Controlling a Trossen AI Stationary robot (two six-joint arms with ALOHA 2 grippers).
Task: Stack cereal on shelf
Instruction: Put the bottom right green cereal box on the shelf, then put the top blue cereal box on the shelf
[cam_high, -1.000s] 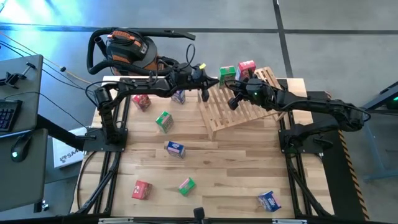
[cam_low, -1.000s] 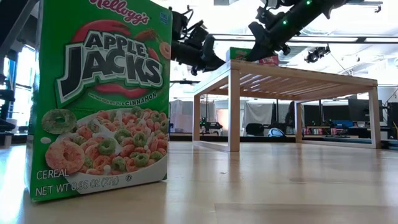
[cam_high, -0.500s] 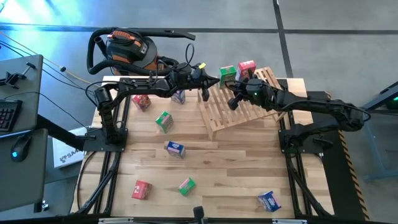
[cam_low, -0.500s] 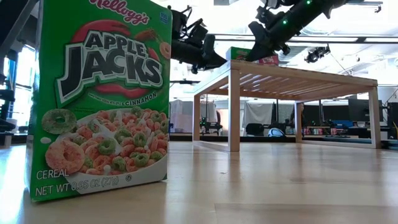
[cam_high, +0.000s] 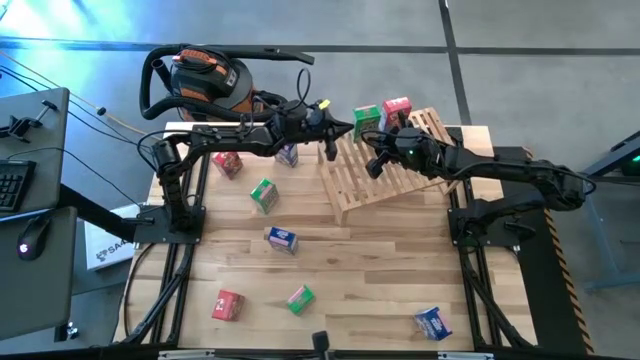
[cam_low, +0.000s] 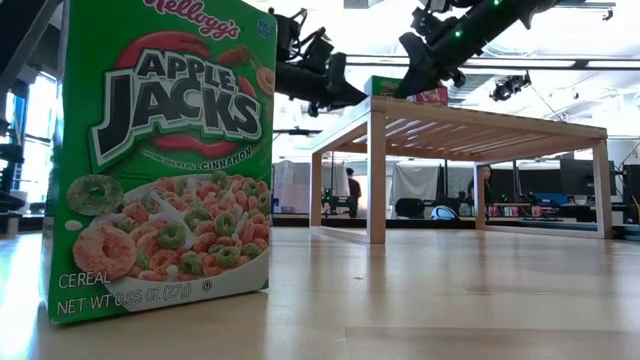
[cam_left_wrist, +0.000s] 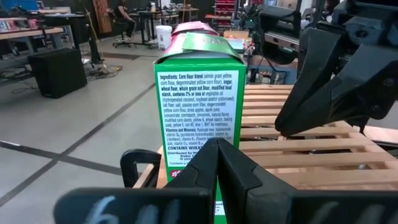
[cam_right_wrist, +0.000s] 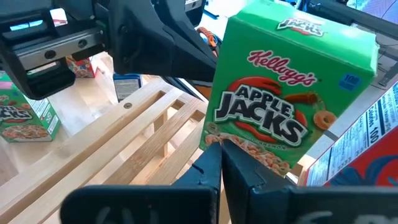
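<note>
A green cereal box stands upright on the far, raised end of the slatted wooden shelf, with a red box beside it. My left gripper is shut and level, its tips at the green box's narrow ingredients side. My right gripper is shut and slants down, its tips at the box's printed front. In the low view both grippers, left and right, flank the green box. My left gripper's shut fingertips stand against the lower part of the green box's ingredients side, coming level from the table's left; whether they touch it, I cannot tell. My right gripper's shut fingertips reach the lower edge of the box's front face, slanting down from the right; touching or not, I cannot tell.
Loose boxes lie on the plank table: red, blue, green, blue, red, green and blue. An orange and black vacuum stands beyond the far edge.
</note>
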